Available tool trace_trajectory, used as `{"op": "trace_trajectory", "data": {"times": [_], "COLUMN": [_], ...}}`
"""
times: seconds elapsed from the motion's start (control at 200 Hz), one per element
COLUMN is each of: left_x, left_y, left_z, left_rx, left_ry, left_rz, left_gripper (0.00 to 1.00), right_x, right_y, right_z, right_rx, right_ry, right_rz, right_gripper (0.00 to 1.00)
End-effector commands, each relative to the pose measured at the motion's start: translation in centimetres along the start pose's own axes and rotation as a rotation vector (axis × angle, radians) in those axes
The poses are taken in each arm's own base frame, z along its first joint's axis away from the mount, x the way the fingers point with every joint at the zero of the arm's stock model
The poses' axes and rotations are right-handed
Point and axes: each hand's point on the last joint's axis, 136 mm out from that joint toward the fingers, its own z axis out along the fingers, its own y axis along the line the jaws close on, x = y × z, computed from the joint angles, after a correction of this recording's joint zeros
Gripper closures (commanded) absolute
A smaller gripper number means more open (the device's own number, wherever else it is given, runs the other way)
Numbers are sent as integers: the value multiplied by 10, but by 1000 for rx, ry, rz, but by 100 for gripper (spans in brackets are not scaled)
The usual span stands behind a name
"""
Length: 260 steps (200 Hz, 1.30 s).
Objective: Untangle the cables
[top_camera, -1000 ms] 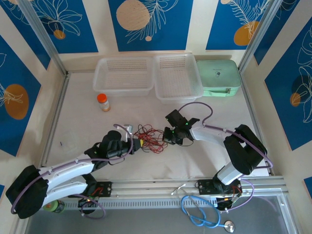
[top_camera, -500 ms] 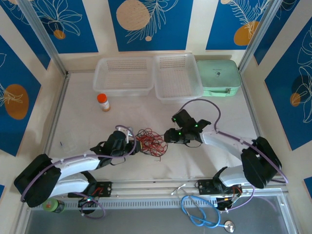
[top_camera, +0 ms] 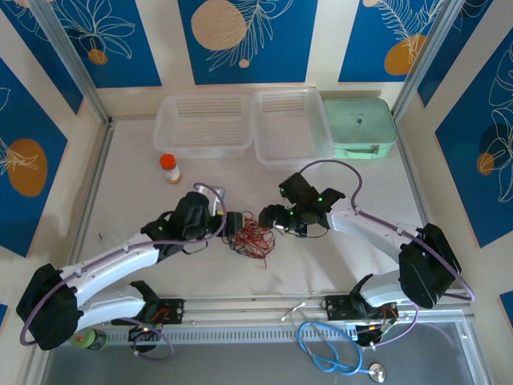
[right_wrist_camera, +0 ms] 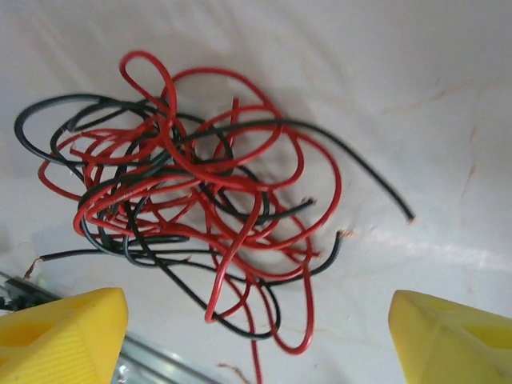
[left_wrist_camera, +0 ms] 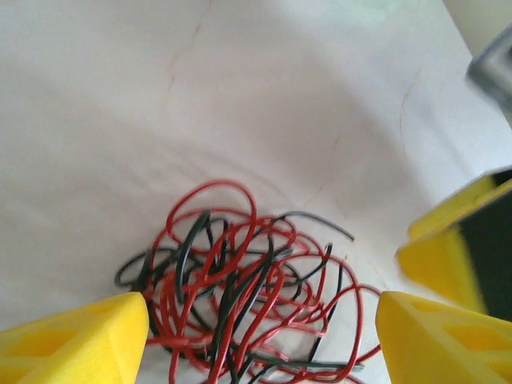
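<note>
Lying tangled on the tabletop [top_camera: 136,192], cables [top_camera: 255,237] rest between released left fingers [left_wrist_camera: 80,336] and right fingers [right_wrist_camera: 60,332], outside two clear baskets [top_camera: 200,148].

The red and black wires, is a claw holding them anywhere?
No, nothing is held. The wires lie loose on the table, and the left claw and right claw both stand open by the heap.

2 arms reach inward; left gripper [top_camera: 232,225] and right gripper [top_camera: 269,217] spread wide.

Blue wall panels [top_camera: 272,64] printed with white leaves and orange discs ring the frame's top and sides; a scuffed white tabletop [top_camera: 128,184] spreads across the centre.
</note>
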Motion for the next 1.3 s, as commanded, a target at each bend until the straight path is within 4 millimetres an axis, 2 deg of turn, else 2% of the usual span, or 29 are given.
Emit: {"op": "trace_trajectory", "data": {"times": [0.0, 0.175, 0.385, 0.485, 0.565, 0.715, 0.78, 0.9, 1.121, 1.206, 1.296], "left_x": [8, 11, 24, 32, 35, 29, 23, 7, -37, -43, -39], "left_y": [22, 21, 24, 29, 27, 22, 22, 16, -2, -5, -1], "left_z": [6, 46, 86, 96, 99, 93, 88, 75, 35, 22, 15], "left_rx": [-137, -136, -118, -121, -103, -88, -101, -103, -89, -79, -82], "left_ry": [130, 285, 405, 446, 451, 408, 385, 314, 100, 44, 19], "left_rz": [108, 183, 250, 262, 259, 248, 242, 221, 156, 122, 84], "left_gripper": [25, 22, 22, 27, 39, 79, 100, 100, 100, 100, 100], "right_x": [20, 27, 32, 34, 35, 37, 37, 36, 32, 31, 32], "right_y": [4, -6, -24, -30, -35, -41, -43, -35, -5, 3, 10], "right_z": [3, 9, 9, 10, 11, 14, 16, 19, 24, 29, 37], "right_rx": [-39, -99, -78, -70, -59, -46, -48, -94, -153, -151, -145], "right_ry": [67, 32, 5, 0, -1, 0, 7, 27, 78, 94, 114], "right_rz": [204, 371, 426, 434, 442, 450, 453, 452, 394, 367, 347], "right_gripper": [14, 15, 17, 18, 18, 19, 19, 19, 18, 18, 18]}}
